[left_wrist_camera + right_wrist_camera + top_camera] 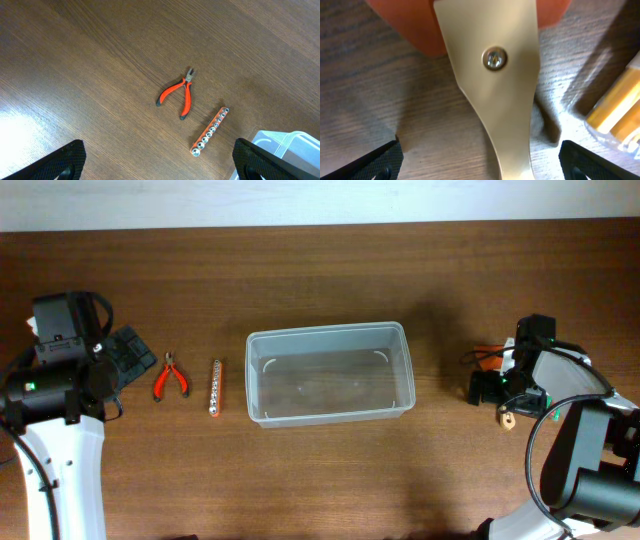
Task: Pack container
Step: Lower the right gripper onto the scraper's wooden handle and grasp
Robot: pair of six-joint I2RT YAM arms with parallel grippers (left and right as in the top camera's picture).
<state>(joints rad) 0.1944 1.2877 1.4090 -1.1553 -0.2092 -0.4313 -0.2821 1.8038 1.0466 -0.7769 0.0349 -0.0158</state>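
Observation:
The clear plastic container [327,331] stands empty at the table's middle; its corner shows in the left wrist view [292,142]. Red-handled pliers [170,377] and an orange strip of sockets [215,387] lie left of it, also in the left wrist view: pliers [177,94], strip [210,131]. My left gripper [128,352] is open and empty, held above the table left of the pliers [160,167]. My right gripper [492,388] is open, low over a tool with a brass-coloured blade [492,75] and an orange handle [410,25]; its fingers [480,165] straddle the blade without closing.
A yellow and clear item [617,112] lies just right of the brass blade. A small tan piece [508,420] shows beside the right gripper. The wooden table's far edge [320,225] runs along the top, with a white wall beyond.

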